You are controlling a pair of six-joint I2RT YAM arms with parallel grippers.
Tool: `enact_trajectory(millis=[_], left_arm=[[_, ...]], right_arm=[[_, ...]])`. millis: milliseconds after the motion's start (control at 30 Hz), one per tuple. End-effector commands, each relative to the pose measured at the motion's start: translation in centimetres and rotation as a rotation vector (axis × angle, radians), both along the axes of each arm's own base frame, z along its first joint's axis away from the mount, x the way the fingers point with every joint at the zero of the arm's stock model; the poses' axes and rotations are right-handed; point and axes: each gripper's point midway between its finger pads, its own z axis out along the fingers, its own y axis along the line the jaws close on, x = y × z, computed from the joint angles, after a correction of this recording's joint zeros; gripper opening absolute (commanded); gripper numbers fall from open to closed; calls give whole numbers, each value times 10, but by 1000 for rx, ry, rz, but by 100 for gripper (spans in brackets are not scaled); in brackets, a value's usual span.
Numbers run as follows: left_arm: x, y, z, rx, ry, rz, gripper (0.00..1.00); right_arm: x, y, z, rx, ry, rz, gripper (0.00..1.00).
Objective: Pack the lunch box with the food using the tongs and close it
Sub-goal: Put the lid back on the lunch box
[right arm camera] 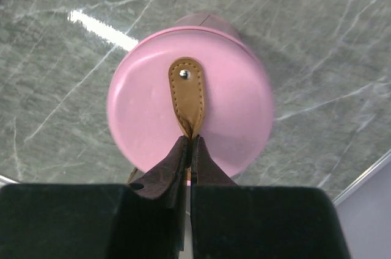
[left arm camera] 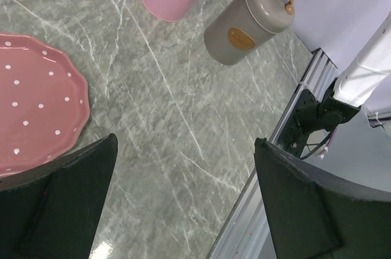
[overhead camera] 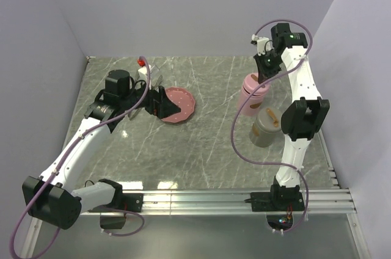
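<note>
The pink tub point(overhead camera: 252, 95) of the lunch box stands at the right, with its pink lid point(right arm camera: 238, 106) over it. My right gripper point(right arm camera: 190, 140) is shut on the lid's brown leather strap point(right arm camera: 188, 91), straight above the tub. Whether the lid rests on the tub or hangs just over it I cannot tell. The olive-grey tub point(overhead camera: 265, 128) stands nearer, its grey lid point(left arm camera: 269, 3) on it. My left gripper point(left arm camera: 186, 143) is open and holds nothing, hovering over the pink dotted plate point(left arm camera: 36, 106). Something red and a clear or metal thing show partly behind my left gripper.
The plate point(overhead camera: 181, 105) lies left of centre with nothing showing on it. A metal rail point(overhead camera: 232, 198) runs along the near table edge, with the right arm's base point(left arm camera: 317, 115) on it. Grey walls close in the back and both sides.
</note>
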Motion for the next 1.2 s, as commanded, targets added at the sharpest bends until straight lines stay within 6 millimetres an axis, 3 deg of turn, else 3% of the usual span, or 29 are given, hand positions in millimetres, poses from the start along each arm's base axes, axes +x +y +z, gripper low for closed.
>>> enact_trajectory(millis=[0,500,800,1033,1167], left_arm=[[-2,0,11,-6,-55,-17,99],[-2,2,0,3,-36,-8,99],[0,3,-2,14,-25,1,99],[-1,4,-4,16,-26,5,99],[-1,3,-6,13,-19,4,99]], right_arm=[[-28,6,-6,22,107,19,0],[-34,18,-9,-5,123,37,0],[-43,18,-39,-15,223,43,0],[-56,-1,-53,-84,273,27,0],[-66,-15,-47,-126,262,13,0]])
